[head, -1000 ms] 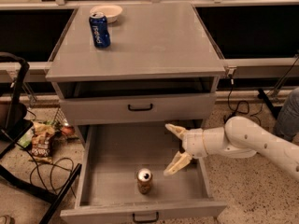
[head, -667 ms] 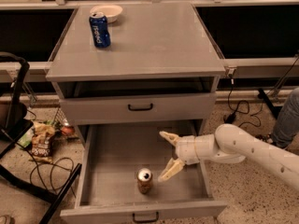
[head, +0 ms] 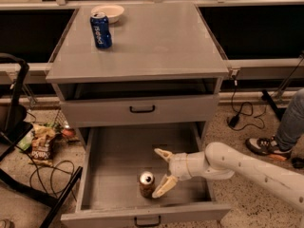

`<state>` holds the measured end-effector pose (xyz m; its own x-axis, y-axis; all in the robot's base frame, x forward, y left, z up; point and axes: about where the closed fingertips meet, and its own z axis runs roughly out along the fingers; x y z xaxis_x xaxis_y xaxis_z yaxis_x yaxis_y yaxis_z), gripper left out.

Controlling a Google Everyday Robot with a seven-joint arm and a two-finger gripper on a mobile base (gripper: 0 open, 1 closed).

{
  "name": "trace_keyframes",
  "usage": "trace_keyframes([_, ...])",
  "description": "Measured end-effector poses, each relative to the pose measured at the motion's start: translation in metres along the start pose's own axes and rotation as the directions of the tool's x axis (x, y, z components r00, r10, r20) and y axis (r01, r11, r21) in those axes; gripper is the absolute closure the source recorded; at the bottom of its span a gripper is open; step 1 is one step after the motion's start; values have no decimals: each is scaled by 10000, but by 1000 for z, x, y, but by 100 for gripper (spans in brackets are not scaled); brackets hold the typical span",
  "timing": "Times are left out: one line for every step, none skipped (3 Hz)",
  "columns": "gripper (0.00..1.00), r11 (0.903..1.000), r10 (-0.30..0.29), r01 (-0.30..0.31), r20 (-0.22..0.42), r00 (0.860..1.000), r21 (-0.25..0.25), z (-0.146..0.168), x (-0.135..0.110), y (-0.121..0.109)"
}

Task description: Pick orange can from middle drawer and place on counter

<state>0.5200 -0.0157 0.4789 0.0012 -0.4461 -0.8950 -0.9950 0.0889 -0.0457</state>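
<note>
The orange can (head: 146, 184) stands upright on the floor of the open middle drawer (head: 118, 151), near its front. My gripper (head: 160, 173) is inside the drawer, reaching in from the right, just right of the can. Its fingers are open: one fingertip (head: 158, 152) points to the back, the other (head: 156, 193) lies right beside the can. Nothing is held. The counter (head: 152, 42) is the grey cabinet top above.
A blue Pepsi can (head: 101, 30) and a pale bowl (head: 108, 12) stand at the counter's back left. The upper drawer front (head: 142, 109) is nearly shut. Snack bags (head: 42, 144) and cables lie on the floor at left. A person's leg and shoe (head: 268, 145) are at right.
My gripper has moved left and toward the drawer's front, closing in on the orange can. The can has not moved.
</note>
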Motion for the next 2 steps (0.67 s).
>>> trace_keyframes([0,9994,340,-340,55,9994,-16,14,21,6])
trace_keyframes([18,9976,685,-685,215,9974,23,26,30,11])
